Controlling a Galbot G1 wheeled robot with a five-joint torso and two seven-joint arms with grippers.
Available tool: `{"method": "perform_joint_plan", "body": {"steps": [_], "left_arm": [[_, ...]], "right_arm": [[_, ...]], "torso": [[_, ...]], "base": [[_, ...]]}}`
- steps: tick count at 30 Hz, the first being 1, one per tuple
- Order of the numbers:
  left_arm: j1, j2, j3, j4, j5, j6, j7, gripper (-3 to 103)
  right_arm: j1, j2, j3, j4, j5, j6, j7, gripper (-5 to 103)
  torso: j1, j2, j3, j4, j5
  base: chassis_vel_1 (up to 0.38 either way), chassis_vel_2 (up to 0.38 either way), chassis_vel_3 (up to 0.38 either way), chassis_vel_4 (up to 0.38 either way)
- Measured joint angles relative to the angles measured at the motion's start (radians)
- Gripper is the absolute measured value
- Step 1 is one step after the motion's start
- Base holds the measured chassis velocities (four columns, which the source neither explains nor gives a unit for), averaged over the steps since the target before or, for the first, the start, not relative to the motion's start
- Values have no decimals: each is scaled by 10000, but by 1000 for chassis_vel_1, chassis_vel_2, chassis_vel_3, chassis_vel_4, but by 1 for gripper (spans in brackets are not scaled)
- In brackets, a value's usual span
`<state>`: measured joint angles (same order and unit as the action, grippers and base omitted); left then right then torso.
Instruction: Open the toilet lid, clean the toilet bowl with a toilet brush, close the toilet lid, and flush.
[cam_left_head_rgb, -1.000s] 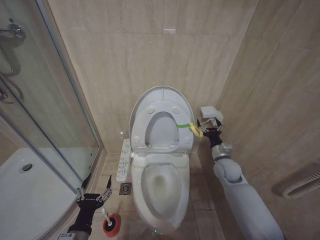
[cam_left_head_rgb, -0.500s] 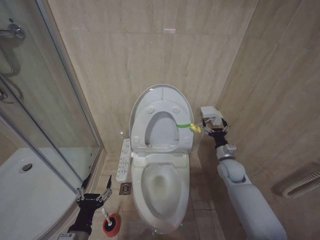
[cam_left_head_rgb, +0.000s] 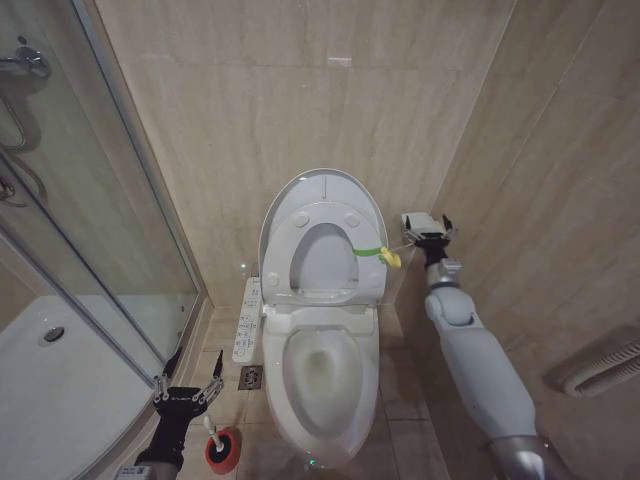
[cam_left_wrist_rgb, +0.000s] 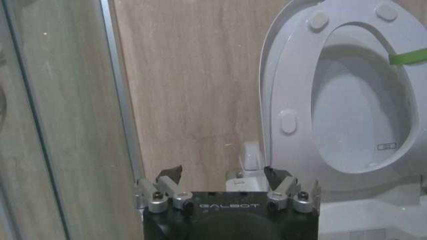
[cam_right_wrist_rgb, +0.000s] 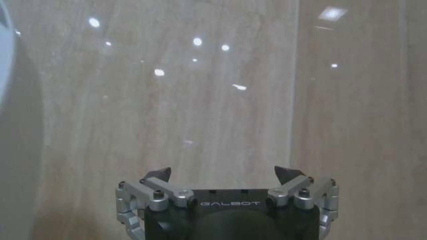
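shower glass (cam_left_head_rgb: 100, 220) and button panel (cam_left_head_rgb: 246, 320) flank toilet bowl (cam_left_head_rgb: 320, 385).

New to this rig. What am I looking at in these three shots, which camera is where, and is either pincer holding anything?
It is a wheeled robot with two arms, each ending in a pincer, working in a bathroom.

The head view looks down from the robot's head. The toilet lid stands raised against the wall with the seat ring up against it, so the toilet bowl is exposed. A green and yellow loop hangs at the ring's edge. The toilet brush sits in its red holder on the floor, left of the bowl.

The other two views come from cameras on the wrists. The left pincer hangs low, just above the brush, open and empty. The right pincer is raised beside the lid, near the wall, also open and empty.
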<state>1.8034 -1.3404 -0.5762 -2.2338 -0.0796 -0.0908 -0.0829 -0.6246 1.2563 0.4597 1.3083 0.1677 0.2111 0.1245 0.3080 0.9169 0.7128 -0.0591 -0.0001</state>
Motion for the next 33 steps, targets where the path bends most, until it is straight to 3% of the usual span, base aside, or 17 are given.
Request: {"method": "perform_joint_plan", "body": {"steps": [10, 16, 33], "left_arm": [[0, 0, 0, 0, 0, 0, 0, 82], [0, 0, 0, -1, 0, 0, 0, 82], [0, 0, 0, 0, 0, 0, 0, 82]], "right_arm": [[1005, 695, -458, -1060, -471, 364, -13, 100], [1019, 715, -650, -954, -369, 350, -16, 100], [-840, -696, -968, 1828, 2153, -636, -619, 100]], "torso": [[0, 0, 0, 1, -1], [1, 0, -1, 2, 0], [-2, 2, -2, -1, 1]], "base": [[0, 0, 0, 0], [0, 0, 0, 0], [0, 0, 0, 0]]}}
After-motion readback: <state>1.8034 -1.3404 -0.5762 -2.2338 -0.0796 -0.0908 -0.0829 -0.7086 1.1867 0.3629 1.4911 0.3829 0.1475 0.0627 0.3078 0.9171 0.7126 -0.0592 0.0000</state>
